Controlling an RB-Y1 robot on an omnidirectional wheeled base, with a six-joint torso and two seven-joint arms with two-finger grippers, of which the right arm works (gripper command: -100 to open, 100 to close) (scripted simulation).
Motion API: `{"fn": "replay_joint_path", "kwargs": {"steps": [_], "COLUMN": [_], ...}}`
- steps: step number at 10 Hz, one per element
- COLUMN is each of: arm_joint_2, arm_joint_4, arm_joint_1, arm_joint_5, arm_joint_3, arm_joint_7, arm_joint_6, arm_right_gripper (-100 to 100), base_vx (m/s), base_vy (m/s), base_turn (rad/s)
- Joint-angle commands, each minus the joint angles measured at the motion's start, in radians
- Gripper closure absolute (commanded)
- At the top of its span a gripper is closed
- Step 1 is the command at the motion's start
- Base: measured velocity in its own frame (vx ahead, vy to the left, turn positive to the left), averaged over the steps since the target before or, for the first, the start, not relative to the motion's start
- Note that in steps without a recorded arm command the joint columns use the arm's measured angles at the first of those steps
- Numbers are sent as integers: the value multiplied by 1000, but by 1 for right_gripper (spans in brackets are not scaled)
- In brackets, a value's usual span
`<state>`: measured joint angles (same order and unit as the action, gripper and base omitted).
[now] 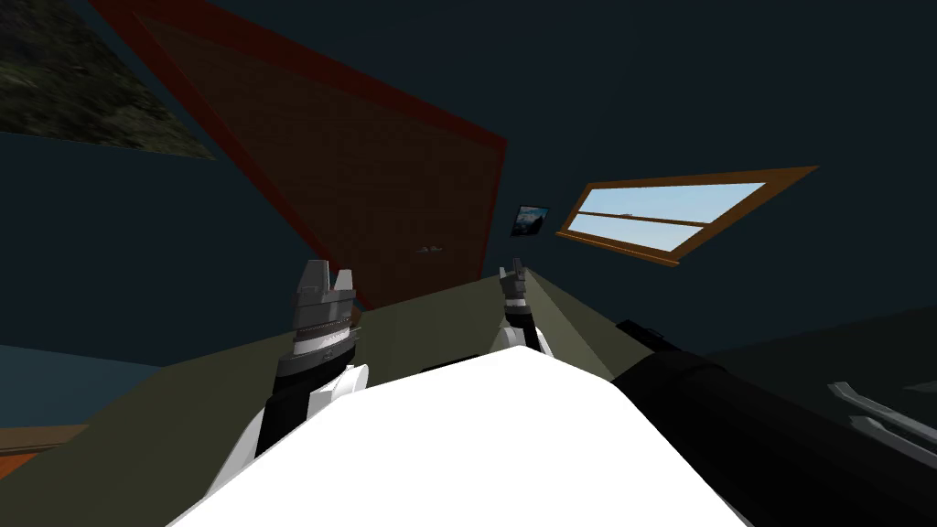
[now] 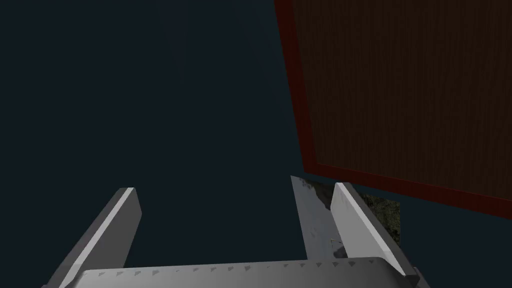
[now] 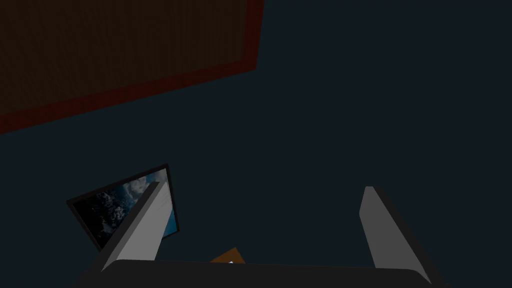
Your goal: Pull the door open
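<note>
While the head view looks steeply down, the door (image 1: 366, 174) appears ahead as a dark brown wood-grain panel set inside a red frame (image 1: 302, 55), with a small pale handle (image 1: 430, 248) low on its face. The left hand (image 1: 329, 272) rises before the door's lower corner and the right hand (image 1: 514, 270) just beyond the door's other edge; both are apart from the door. Past that edge hang a framed picture (image 1: 530, 220) and then a window (image 1: 668, 215).

Left wrist view: the left hand (image 2: 234, 190) is released, its 2 fingers (image 2: 120, 225) spread wide against a dark blue wall (image 2: 150, 100), with the door (image 2: 400, 90) off to one side of them.

Right wrist view: the right hand (image 3: 260, 187) is likewise released, its 2 fingers (image 3: 385, 225) parted; the door (image 3: 120, 45) lies well beyond them, and the framed picture (image 3: 100, 215) sits behind 1 finger.
</note>
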<state>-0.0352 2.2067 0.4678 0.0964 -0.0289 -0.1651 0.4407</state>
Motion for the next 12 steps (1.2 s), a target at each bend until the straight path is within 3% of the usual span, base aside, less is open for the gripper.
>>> {"fn": "replay_joint_path", "kwargs": {"steps": [1,12], "arm_joint_2": [13,75], "arm_joint_4": [-32,-254], "arm_joint_1": [-11,-87], "arm_joint_5": [2,19], "arm_joint_3": [6,49], "arm_joint_7": [-3,-21], "arm_joint_6": [8,65], "arm_right_gripper": [-100,-100], "base_vx": [40,103], "base_vy": [-73,48], "base_turn": [51,42]}}
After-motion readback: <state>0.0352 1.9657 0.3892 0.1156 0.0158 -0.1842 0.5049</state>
